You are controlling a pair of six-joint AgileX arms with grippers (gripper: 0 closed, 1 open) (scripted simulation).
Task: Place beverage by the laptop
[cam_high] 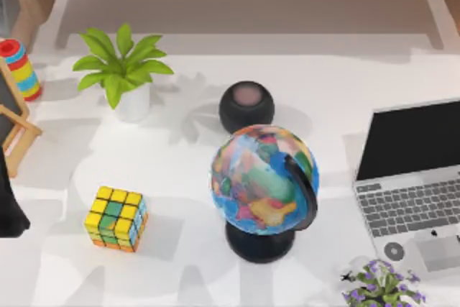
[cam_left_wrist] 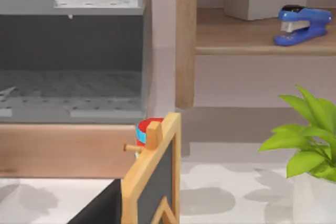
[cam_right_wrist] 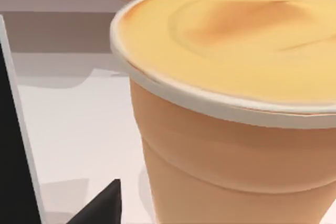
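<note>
The beverage (cam_right_wrist: 231, 103) is an orange-tan cup with a pale rim and a creamy yellow top. It stands on the white table, very close to my right wrist camera. A dark part of my right gripper (cam_right_wrist: 100, 205) shows low beside the cup, apart from it. A black panel with a pale edge (cam_right_wrist: 13, 150) rises on the same side of the cup. The silver-grey laptop (cam_high: 410, 192) lies open at the right edge of the top view, black screen up. My left arm (cam_high: 8, 210) is parked at the left edge.
A globe (cam_high: 264, 181) on a black stand fills the middle, with a black speaker (cam_high: 246, 106) behind it. A Rubik's cube (cam_high: 116, 218), a potted plant (cam_high: 123, 70), a ring stack (cam_high: 20, 70) and a chalkboard easel (cam_left_wrist: 152, 182) are on the left. Purple flowers (cam_high: 381, 287) sit by the laptop.
</note>
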